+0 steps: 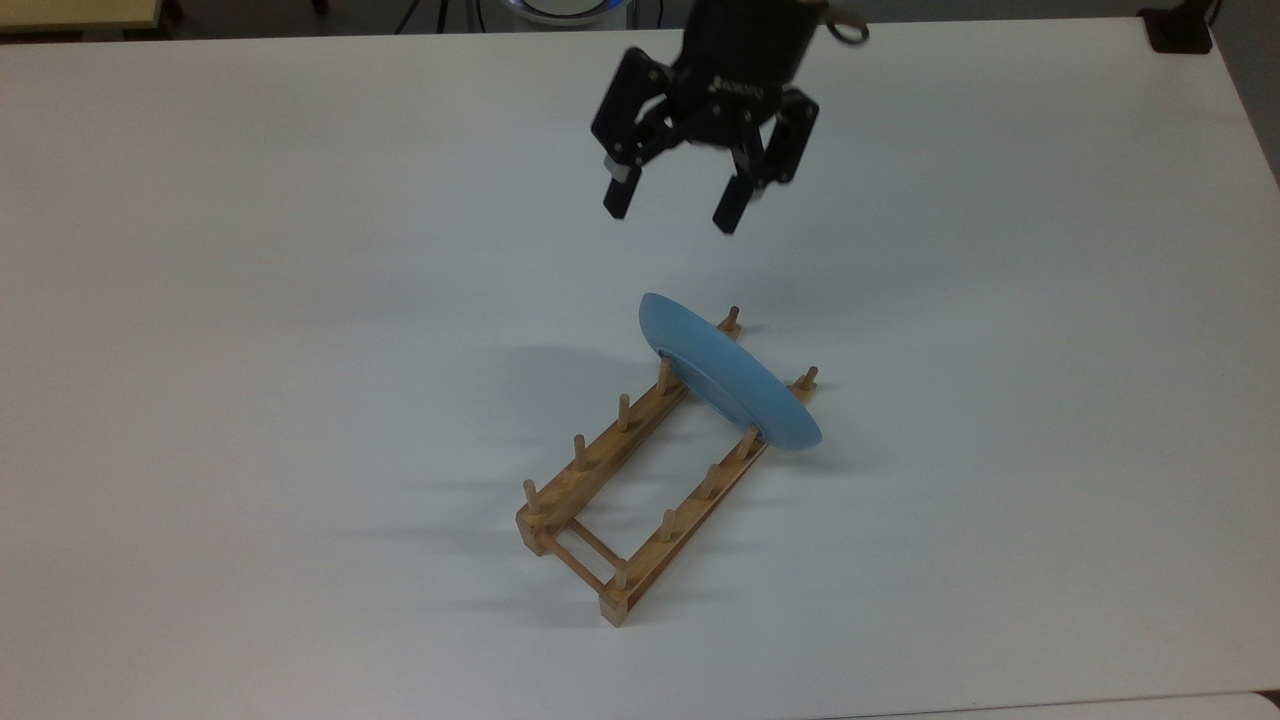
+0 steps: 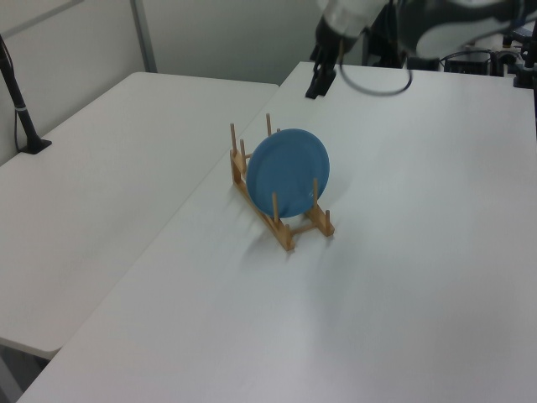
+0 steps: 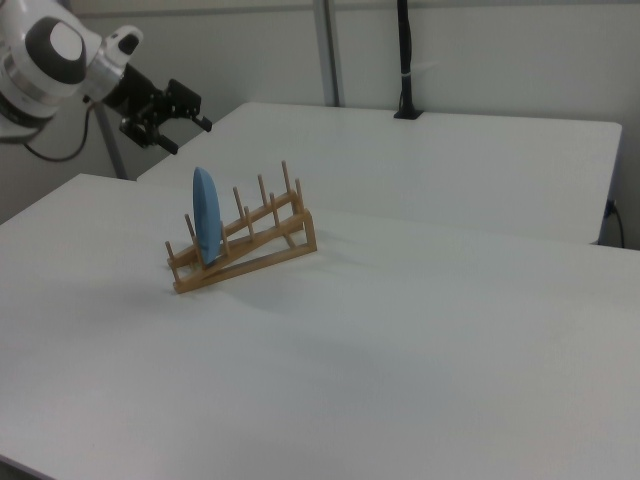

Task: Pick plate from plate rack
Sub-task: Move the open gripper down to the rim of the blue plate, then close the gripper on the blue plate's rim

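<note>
the gripper (image 1: 672,208) hangs wide open and empty above the table, the plate (image 1: 728,372) standing in the rack (image 1: 640,470) well below it.

Plate rack (image 1: 640,480): looked like bare, light-brown wood, matt, with smooth round pegs. Plate (image 1: 728,372): light blue, matt and plain, no glare; material could not be told. Table (image 1: 250,350): white, smooth, faintly sheened, taking soft shadows. Gripper (image 1: 673,208): black, hard, plastic or metal by its look, dull finish. Arm shell (image 3: 50,55): white, glossy.
</note>
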Robot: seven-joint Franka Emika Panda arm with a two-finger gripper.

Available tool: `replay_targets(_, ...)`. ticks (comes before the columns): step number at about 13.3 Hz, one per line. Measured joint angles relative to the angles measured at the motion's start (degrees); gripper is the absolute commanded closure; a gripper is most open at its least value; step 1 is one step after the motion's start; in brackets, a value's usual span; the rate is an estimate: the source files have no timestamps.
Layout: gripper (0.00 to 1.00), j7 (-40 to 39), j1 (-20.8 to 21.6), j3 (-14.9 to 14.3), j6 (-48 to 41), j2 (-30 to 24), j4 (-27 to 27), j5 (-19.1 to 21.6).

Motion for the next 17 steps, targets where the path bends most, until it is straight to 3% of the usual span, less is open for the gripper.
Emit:
replay_targets(1, 0.07, 5.39, 0.83, 0.01, 0.18, 2.00, -0.01, -4.12)
replay_targets(3, 0.07, 12.53, 1.62, 0.03, 0.41, 5.20, 0.03, -7.77)
replay_targets(6, 0.08, 14.92, 2.74, 0.04, 0.57, 6.57, 0.18, -8.64)
replay_targets(9, 0.18, 14.92, 3.01, 0.04, 0.57, 6.65, 0.36, -9.42)
replay_targets(13, 0.26, 14.92, 3.02, 0.05, 0.57, 8.83, 0.34, -14.00)
replay_targets(17, 0.49, 14.92, 3.35, 0.08, 0.57, 10.19, 0.35, -14.91)
